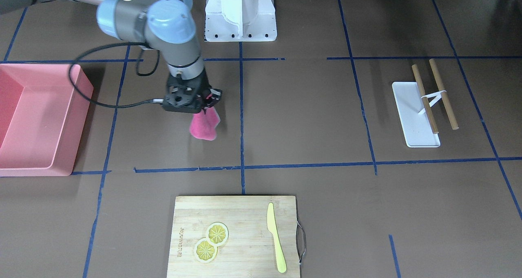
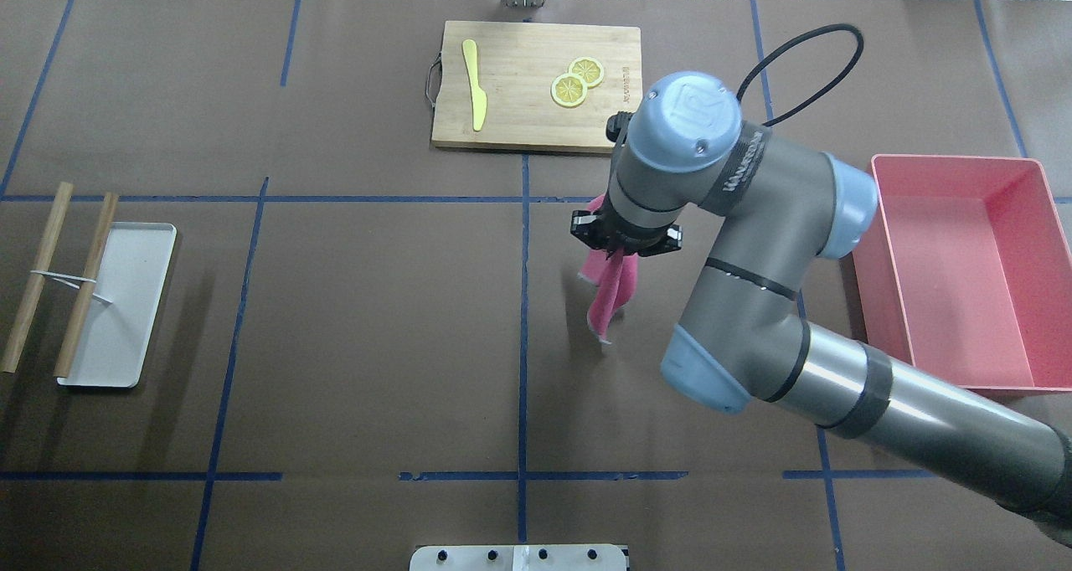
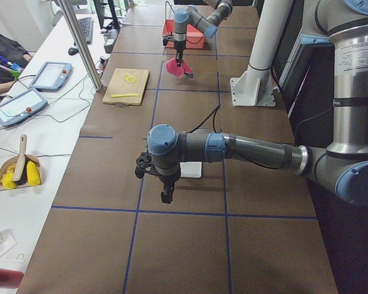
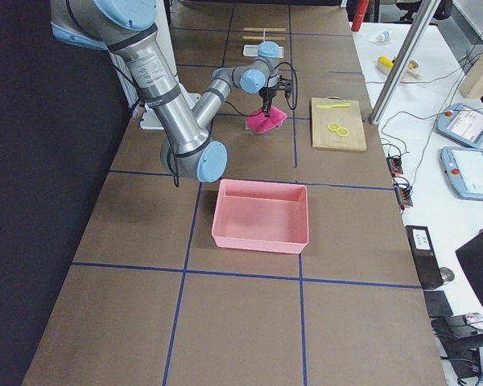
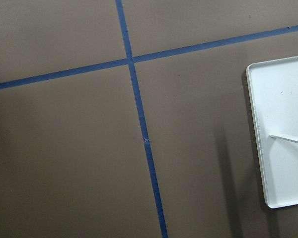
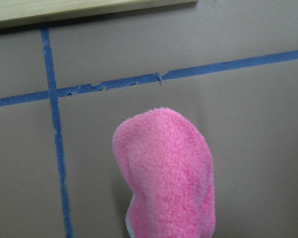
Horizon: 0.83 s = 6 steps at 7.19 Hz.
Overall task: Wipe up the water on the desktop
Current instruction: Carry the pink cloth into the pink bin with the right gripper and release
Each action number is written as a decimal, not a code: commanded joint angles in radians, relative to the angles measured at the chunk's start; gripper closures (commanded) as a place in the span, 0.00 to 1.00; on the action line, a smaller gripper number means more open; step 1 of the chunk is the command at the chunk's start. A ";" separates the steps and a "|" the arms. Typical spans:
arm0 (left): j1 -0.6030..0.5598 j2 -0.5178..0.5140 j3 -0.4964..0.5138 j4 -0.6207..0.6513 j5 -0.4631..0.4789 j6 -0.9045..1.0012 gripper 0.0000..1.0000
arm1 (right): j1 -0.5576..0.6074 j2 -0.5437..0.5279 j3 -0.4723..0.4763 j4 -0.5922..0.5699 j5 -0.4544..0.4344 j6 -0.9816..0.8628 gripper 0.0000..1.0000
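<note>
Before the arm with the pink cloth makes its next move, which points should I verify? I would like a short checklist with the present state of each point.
1. Grip: the right gripper is shut on the pink cloth: ok.
2. Cloth touching the desktop: cannot tell. It hangs below the gripper with its tip low.
3. Water spot located: cannot tell. No puddle shows in any view.
4. Cutting board apart from the cloth: ok.
5. Left gripper far from the cloth, near the white tray: ok.
</note>
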 commanded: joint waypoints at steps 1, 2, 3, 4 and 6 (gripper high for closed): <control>0.000 0.000 -0.009 -0.002 -0.014 -0.018 0.00 | 0.184 -0.107 0.117 -0.082 0.123 -0.213 1.00; 0.000 0.000 -0.014 -0.002 -0.014 -0.018 0.00 | 0.253 -0.177 0.187 -0.145 0.156 -0.366 1.00; 0.000 0.000 -0.017 -0.002 -0.016 -0.019 0.00 | 0.312 -0.282 0.258 -0.168 0.162 -0.510 1.00; 0.000 0.000 -0.017 -0.002 -0.016 -0.019 0.00 | 0.385 -0.375 0.295 -0.166 0.195 -0.629 1.00; 0.000 0.000 -0.018 -0.002 -0.016 -0.021 0.00 | 0.566 -0.531 0.297 -0.161 0.281 -0.901 1.00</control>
